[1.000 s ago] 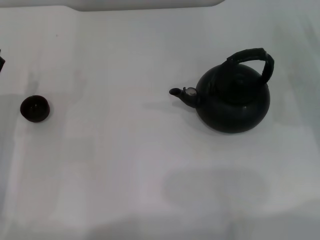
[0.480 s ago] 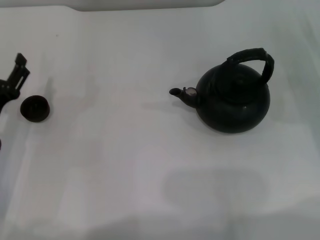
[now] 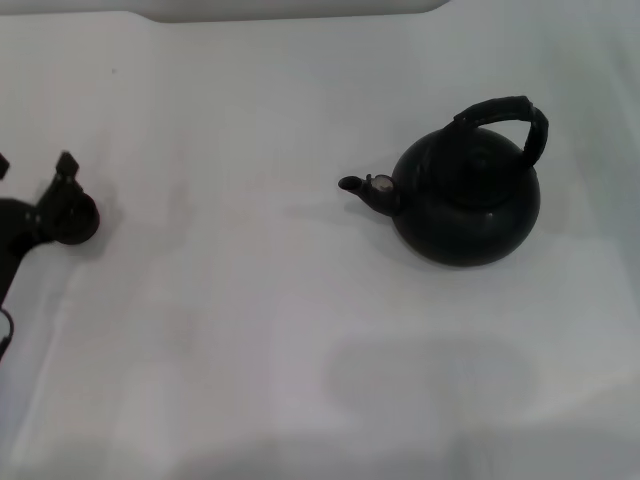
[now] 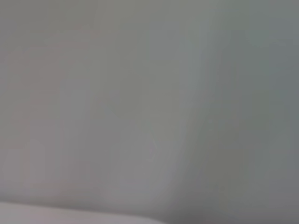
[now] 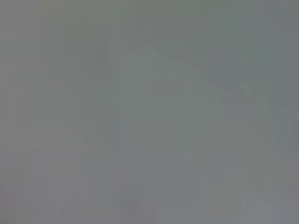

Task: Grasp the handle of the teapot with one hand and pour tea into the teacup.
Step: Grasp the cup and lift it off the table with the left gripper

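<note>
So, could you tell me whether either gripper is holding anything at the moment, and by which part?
It cannot be told: the left gripper overlaps the teacup, hiding any contact. The teapot and its handle stand untouched.

Soft even light (wrist views featureless)

We see a white table (image 3: pixel 250 330) filling nearly the whole head view, its surface smooth and matte. We notice a soft grey oval shadow (image 3: pixel 430 375) lying on it toward the near edge, and faint darker shading along the near rim. At the far side we make out a darker grey strip (image 3: pixel 290 8) with rounded corners. Both wrist views give us only a plain grey-white surface.
</note>
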Controlling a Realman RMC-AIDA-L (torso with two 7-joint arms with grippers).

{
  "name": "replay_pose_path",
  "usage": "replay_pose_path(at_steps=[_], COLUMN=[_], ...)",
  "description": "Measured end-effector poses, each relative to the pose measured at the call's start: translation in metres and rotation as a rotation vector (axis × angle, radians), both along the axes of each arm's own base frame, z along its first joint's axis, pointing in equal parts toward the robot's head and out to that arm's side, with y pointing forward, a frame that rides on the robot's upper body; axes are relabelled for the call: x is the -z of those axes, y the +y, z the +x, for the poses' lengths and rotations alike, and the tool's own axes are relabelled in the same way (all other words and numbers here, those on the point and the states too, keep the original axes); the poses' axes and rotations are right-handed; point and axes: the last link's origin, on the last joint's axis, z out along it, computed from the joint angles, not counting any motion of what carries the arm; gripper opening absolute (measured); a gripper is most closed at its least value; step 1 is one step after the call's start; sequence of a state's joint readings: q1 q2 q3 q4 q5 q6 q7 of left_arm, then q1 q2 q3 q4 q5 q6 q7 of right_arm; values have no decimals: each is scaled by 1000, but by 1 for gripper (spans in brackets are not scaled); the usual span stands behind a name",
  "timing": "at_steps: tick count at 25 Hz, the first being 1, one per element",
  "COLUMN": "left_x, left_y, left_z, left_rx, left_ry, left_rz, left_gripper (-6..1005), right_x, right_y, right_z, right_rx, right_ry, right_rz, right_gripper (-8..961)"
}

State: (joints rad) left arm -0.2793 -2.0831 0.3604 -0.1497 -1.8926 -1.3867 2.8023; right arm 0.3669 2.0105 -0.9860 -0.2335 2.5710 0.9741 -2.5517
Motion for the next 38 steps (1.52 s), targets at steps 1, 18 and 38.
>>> replay_pose_path(at_steps=[1, 18, 38], left_x=[1, 11, 19], left_y=[-3, -18, -5], left_z=[-1, -11, -13], left_rx=[-1, -58, -86], left_ry=[1, 12, 40], left_rz=[-7, -66, -126], left_gripper=[893, 893, 892], right_x=[-2, -7, -7], right_y=[0, 6, 6], right_z=[1, -2, -3], right_rx=[3, -4, -8], right_ry=[1, -3, -5], right_rz=[8, 26, 24], right_gripper=[721, 720, 721])
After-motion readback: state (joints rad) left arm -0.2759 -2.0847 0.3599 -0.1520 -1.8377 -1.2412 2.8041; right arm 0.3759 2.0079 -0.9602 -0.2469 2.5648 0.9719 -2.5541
